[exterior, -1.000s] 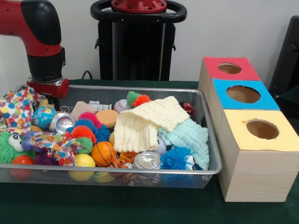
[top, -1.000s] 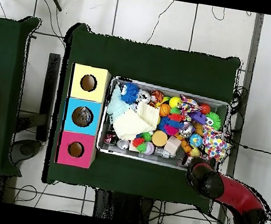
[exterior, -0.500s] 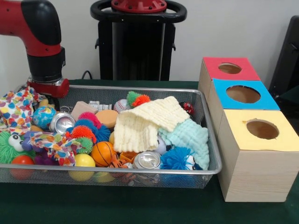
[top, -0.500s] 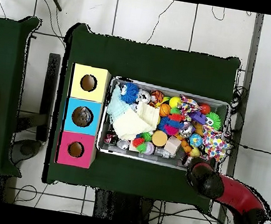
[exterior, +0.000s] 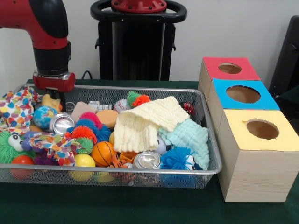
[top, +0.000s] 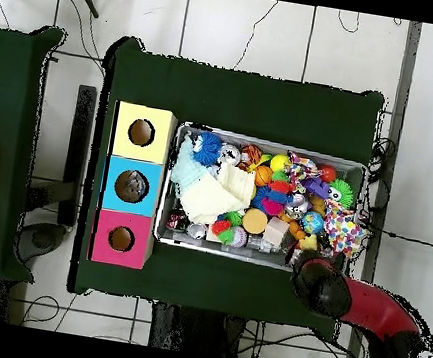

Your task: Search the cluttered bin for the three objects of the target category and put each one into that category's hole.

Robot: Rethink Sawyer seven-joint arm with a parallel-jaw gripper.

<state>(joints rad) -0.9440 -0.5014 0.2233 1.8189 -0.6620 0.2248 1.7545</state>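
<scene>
**Bin full, arm over its corner, yellow toy gripped**

Landmark = wire mesh bin [exterior: 205, 135] on the green table [exterior: 140, 207].

Counts, big to small: 1 bin; 3 wooden boxes in a row just beside the bin's end, each w/ 1 round hole: yellow box [exterior: 259, 149], blue box [exterior: 243, 95], red box [exterior: 229, 69]. Cloths in bin: 3, i.e. cream cloth [exterior: 145, 122] across the middle, mint cloth [exterior: 191, 136] touching it on the box side, multicolour print cloth [exterior: 16, 109] draped over the bin's opposite end; a 2nd patch of the same print [exterior: 53, 142] lies nearer the front rim, can't tell if separate. Cans: 2 seen, silver can [exterior: 60, 122] by the print cloth, another can [exterior: 147, 160] at the front rim. Balls etc.: orange basketball [exterior: 103, 153], yellow ball [exterior: 84, 161], baseball [exterior: 121, 105], several spiky rubber balls, incl. blue spiky ball [exterior: 177, 158] and green spiky ball [exterior: 7, 147].

All 3 box holes look dark; contents can't be made out. Which category is the target isn't clear; all toys sit in the bin.

Gripper [exterior: 54, 91]: at the bin's back corner, end away from boxes, holding a yellow toy [exterior: 50, 101], starting to lift it. Fingers show just under the red wrist, but their opening can't be told.
</scene>
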